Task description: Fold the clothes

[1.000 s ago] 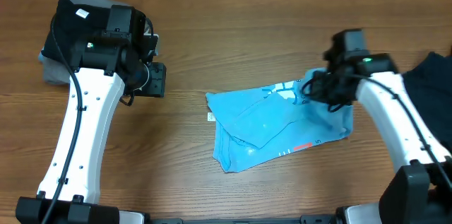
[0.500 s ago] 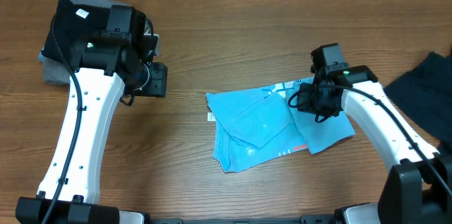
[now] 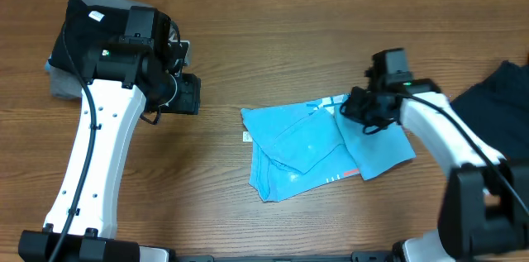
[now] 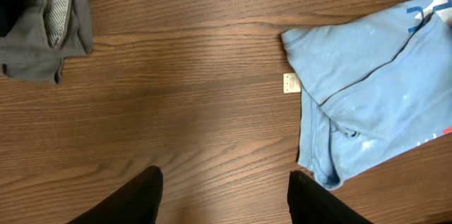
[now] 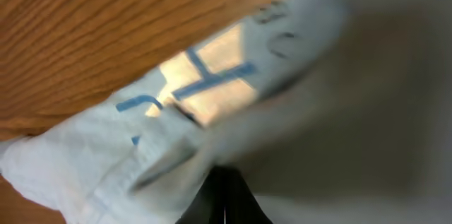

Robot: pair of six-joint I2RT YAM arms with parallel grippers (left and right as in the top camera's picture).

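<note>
At far left, a dark pile (image 3: 70, 39) looks folded already. Our left gripper (image 4: 224, 176) hangs half open and empty over bare table (image 3: 248, 39). The blue shirt (image 3: 302, 150) lies mid-table, partly folded and uneven. Our right gripper (image 3: 354, 107) is closed near its back edge; we cannot tell whether it pinches cloth. A dark garment (image 3: 508, 84) waits at right.

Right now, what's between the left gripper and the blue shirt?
Mostly bare table, with one small white tag lying right beside the shirt. This shows in the left wrist and overhead views.
</note>
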